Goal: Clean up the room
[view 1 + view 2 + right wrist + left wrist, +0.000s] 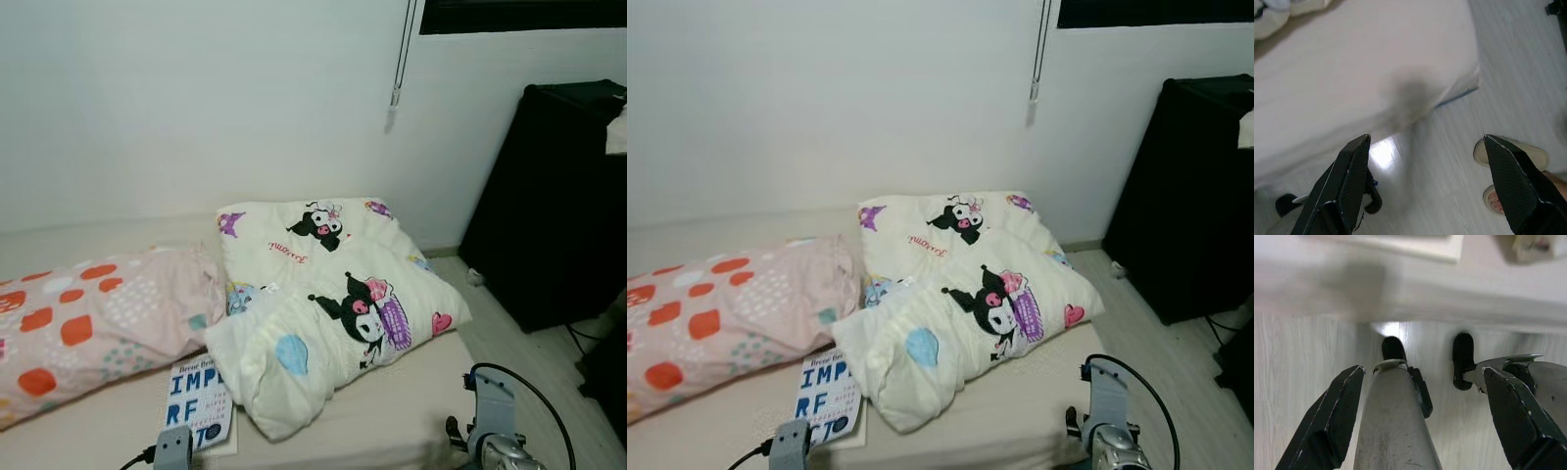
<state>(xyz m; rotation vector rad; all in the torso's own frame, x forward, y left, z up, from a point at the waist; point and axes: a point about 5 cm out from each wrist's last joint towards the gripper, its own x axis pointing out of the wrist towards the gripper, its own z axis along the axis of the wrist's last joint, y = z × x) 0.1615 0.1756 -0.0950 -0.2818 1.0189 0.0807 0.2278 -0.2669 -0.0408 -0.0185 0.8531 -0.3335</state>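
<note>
A low mattress lies against the white wall. On it rest a pink pillow with orange spots, a folded cream cartoon-print quilt, and a book with blue letters partly under the quilt. Both arms hang low at the mattress's near edge, left wrist and right wrist. My left gripper is open and empty over the wood floor, above my own leg and feet. My right gripper is open and empty over the mattress's corner.
A tall black cabinet stands at the right with cables on the floor beside it. A blind cord hangs down the wall. A person's feet in pale slippers stand on the floor close to my right gripper.
</note>
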